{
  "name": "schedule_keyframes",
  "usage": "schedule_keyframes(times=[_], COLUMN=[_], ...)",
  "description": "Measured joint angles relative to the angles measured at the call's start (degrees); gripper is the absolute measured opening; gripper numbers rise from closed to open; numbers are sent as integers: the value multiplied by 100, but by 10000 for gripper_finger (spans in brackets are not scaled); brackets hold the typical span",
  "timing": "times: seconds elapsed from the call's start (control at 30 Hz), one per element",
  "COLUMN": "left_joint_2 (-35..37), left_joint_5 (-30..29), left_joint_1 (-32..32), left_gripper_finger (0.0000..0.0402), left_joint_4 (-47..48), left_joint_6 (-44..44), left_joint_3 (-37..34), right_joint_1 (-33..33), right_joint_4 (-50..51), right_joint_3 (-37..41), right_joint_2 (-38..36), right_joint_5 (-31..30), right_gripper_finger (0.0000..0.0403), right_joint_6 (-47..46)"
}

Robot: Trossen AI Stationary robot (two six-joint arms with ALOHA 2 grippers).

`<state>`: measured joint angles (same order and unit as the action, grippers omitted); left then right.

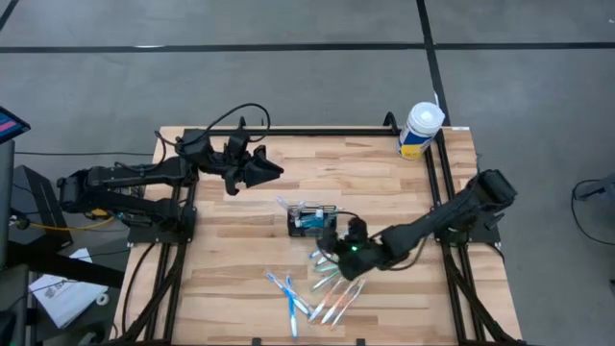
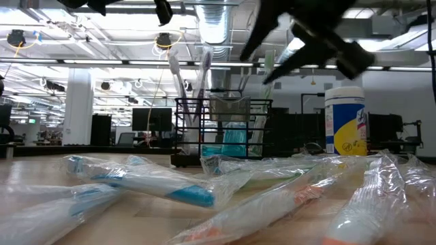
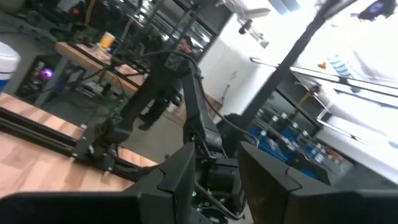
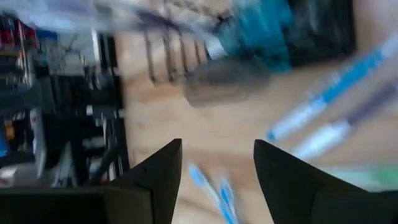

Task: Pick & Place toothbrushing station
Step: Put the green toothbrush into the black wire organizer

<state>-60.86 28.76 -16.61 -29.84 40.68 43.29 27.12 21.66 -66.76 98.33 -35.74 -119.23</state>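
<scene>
The toothbrushing station, a small black wire-mesh caddy (image 1: 312, 219), stands on its base at the middle of the wooden table. Toothbrushes stand upright in it (image 2: 204, 71), next to a teal item (image 2: 234, 139). My right gripper (image 1: 332, 240) hovers just on the near side of the caddy, above the table, open and empty. In the right wrist view (image 4: 217, 168) the blurred caddy (image 4: 261, 31) lies ahead of the fingers. My left gripper (image 1: 269, 171) is mostly closed and empty, raised over the table's far left part, and it also shows in the left wrist view (image 3: 217, 180).
Several plastic-wrapped toothbrushes (image 1: 322, 293) lie scattered on the table near its front edge, close under my right gripper; they fill the foreground of the low view (image 2: 170, 187). A white cylindrical tub with a yellow-blue label (image 1: 420, 130) stands at the far right corner.
</scene>
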Motion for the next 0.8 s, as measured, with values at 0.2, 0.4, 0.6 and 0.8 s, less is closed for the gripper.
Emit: schedule_keyframes(times=[0.2, 0.4, 0.6, 0.8], left_joint_2=[0, 0, 0, 0], left_joint_5=[319, 314, 313, 309], left_joint_1=[-151, -150, -147, -147], left_gripper_finger=[117, 117, 117, 117], left_joint_4=[-5, -12, -18, -16], left_joint_6=[195, 205, 384, 486], left_joint_3=[0, 0, 0, 0], right_joint_1=[19, 97, 432, 713], right_joint_4=[697, 1495, 2014, 1984], right_joint_3=[-1027, -1830, -2041, -2042], right_joint_2=[568, 915, 837, 866], right_joint_5=[-270, -567, -717, -751], right_gripper_finger=[174, 162, 153, 142], right_joint_6=[-60, -80, -173, -227])
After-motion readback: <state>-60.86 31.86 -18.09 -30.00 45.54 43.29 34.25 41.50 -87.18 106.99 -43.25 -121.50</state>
